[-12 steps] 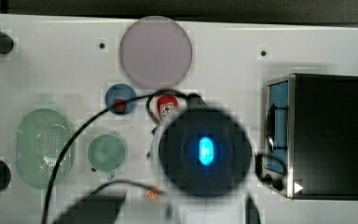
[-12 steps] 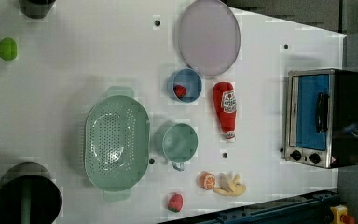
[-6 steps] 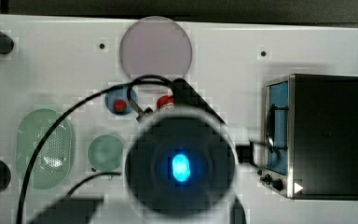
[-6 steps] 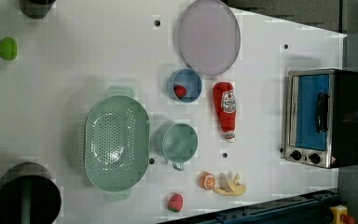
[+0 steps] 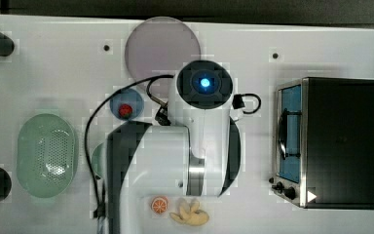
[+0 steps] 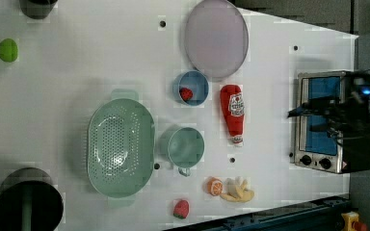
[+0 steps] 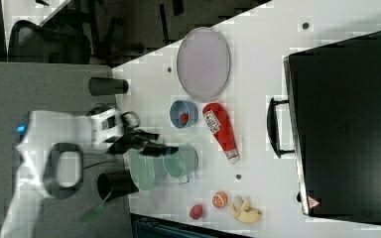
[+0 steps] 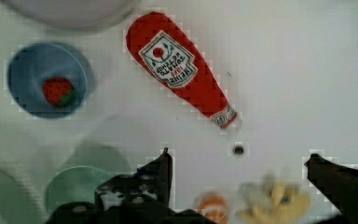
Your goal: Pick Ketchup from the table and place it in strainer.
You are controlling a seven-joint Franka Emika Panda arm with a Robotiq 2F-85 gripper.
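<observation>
Lying flat mid-tabletop beside the blue bowl (image 6: 191,88), well clear of every edge, the Ketchup (image 6: 233,113) untouched; above it the gripper (image 8: 237,170) with jaws spread wide for the grab, the strainer (image 6: 120,147) waiting empty nearer the left view's left edge.

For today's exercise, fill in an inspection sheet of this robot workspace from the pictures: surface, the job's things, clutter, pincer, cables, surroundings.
Surface: white table, with small dark holes.
Job's things: Ketchup lying on its side between the blue bowl and the toaster oven; strainer holds nothing.
Clutter: red berry in the blue bowl; green cup beside the strainer; lilac plate; orange slice, banana pieces, strawberry, green ball.
Pincer: pincer open, above the table, holding nothing.
Cables: black cable looping along the arm.
Surroundings: dark cups at the table's edge; chair beyond.
</observation>
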